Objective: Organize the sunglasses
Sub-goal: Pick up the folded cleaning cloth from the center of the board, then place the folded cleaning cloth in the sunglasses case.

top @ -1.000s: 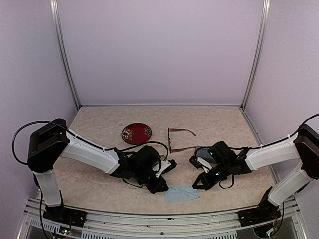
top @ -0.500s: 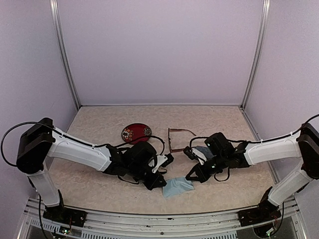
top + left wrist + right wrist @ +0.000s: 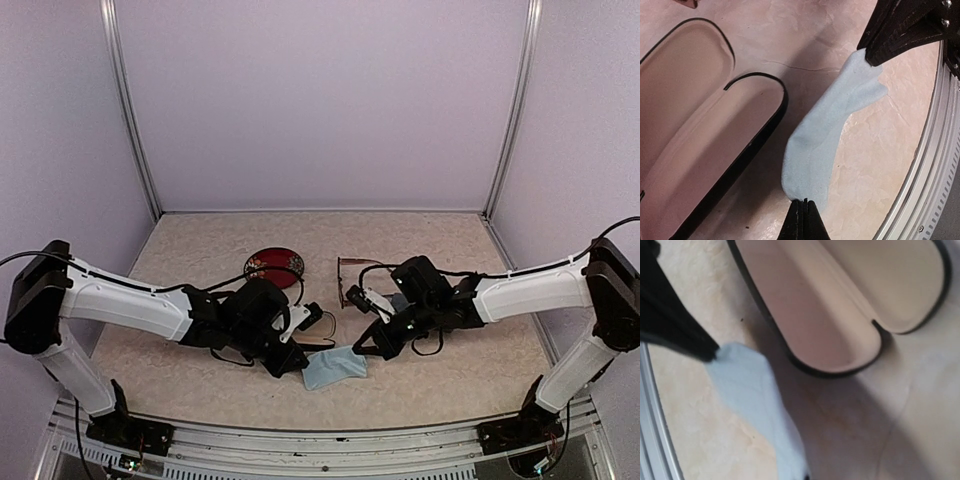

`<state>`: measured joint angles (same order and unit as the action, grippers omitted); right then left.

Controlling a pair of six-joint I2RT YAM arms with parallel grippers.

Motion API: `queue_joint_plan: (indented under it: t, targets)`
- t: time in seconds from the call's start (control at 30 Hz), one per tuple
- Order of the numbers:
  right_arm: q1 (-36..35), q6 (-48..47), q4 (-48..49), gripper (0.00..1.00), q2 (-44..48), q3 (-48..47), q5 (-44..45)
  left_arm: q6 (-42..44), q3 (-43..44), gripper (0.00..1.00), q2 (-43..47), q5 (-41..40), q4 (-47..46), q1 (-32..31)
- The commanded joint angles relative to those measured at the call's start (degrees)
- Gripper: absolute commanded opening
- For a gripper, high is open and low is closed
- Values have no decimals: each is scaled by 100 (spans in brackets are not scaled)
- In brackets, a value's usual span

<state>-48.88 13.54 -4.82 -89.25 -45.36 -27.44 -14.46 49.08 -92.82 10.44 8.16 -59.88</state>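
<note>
The left hand (image 3: 802,220) and right hand (image 3: 874,56) each pinch an end of the light-blue cloth (image 3: 825,135). The wrist views show an open case's (image 3: 700,135) pale lining; only overhead shows reddish-brown sunglasses (image 3: 343,278) on the table (image 3: 450,240) behind the right hand

light-blue cloth (image 3: 333,367), open black case (image 3: 695,130), red dish (image 3: 272,265)

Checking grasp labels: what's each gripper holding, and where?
Both hold the same light-blue cloth: the left gripper pinches one end, the right gripper the opposite end.
</note>
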Motion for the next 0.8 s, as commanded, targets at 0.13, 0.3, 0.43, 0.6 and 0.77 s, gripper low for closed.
queue_joint_plan:
  t: [0.13,0.3,0.43,0.6,0.77]
  targets:
    - [-305,26,406,0,-527,-576,-45,256,-313,0,919,-362,678,467]
    - [-370,168,690,0,-857,-894,26,353,-348,0,1243,-482,933,834]
    - [-372,146,707,0,-1087,-1172,78,408,-173,0,1320,-469,1000,1119]
    - [-363,46,508,0,-1413,-1585,209,476,-88,0,1283,-570,1110,1415]
    - [-342,55,523,0,-1569,-1756,339,436,-53,0,1131,-539,1027,1540]
